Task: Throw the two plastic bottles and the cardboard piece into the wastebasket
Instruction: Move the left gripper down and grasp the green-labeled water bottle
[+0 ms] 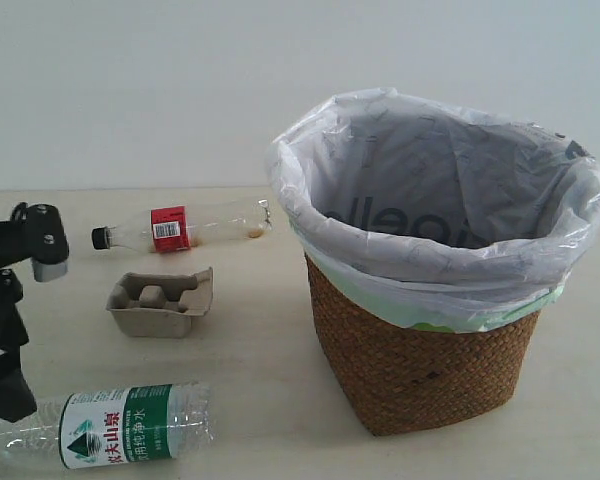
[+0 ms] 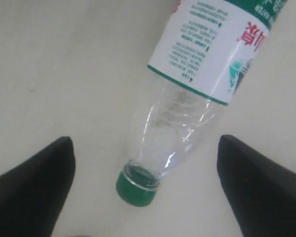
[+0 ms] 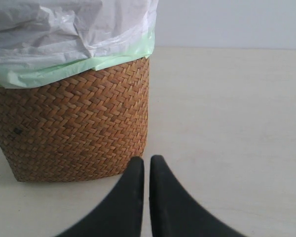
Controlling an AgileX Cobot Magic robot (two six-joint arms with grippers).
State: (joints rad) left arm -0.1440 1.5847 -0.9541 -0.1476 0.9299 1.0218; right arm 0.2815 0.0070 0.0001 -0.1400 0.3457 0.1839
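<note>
Green-labelled bottle point(image 1: 110, 428), Chinese lettering point(image 1: 104, 419); red-labelled bottle point(image 1: 180, 229), barcode point(image 1: 165, 231)

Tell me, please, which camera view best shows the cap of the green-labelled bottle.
The left wrist view: the green cap sits close and unobstructed on the lying bottle. The exterior view shows only the label and body; the cap end is cut off at the picture's edge. The right wrist view shows neither.

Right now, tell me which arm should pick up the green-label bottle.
Left. The left gripper is open, with the neck of the green-label bottle between its fingers. The right gripper is shut beside the wastebasket, no bottle in its view.
</note>
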